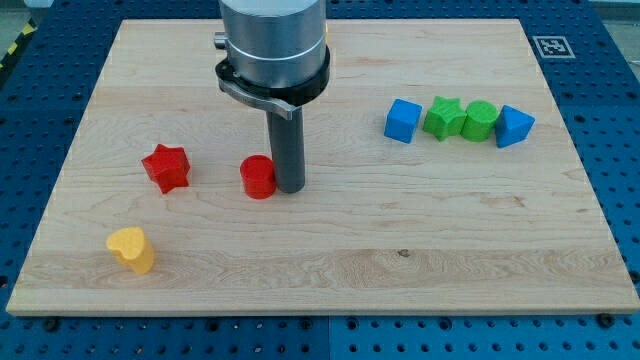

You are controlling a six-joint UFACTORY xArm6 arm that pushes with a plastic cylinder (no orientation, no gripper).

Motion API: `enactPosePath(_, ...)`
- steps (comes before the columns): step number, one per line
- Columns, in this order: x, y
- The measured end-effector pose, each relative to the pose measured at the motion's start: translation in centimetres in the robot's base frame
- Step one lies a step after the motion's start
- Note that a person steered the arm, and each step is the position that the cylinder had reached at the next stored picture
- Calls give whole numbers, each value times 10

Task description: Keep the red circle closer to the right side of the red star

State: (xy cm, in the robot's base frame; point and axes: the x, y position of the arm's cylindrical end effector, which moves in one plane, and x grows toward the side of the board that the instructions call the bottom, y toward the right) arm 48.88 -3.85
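Note:
The red circle (pixel 257 177) lies on the wooden board (pixel 330 240), left of the middle. The red star (pixel 166 167) lies to its left with a gap of about one block's width between them. My tip (pixel 290 187) stands right next to the red circle's right side, touching it or nearly so. The rod rises from there to the grey arm housing at the view's top.
A yellow heart-shaped block (pixel 132 249) lies at the lower left. At the upper right, a row holds a blue cube (pixel 402 120), a green star (pixel 443 117), a green cylinder (pixel 479 121) and a blue block (pixel 514 126). A marker tag (pixel 552 46) sits at the board's top right corner.

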Motion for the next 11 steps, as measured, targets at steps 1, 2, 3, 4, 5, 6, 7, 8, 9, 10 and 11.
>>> enactPosePath(1, 0, 0)
enactPosePath(2, -3, -14)
enactPosePath(3, -4, -15)
enactPosePath(4, -13, -21)
enactPosePath(5, -17, -21)
enactPosePath(6, -18, -36)
enactPosePath(7, -34, -45)
enactPosePath(8, -13, 19)
enactPosePath(9, 35, 24)
enactPosePath(10, 37, -7)
enactPosePath(11, 7, -26)
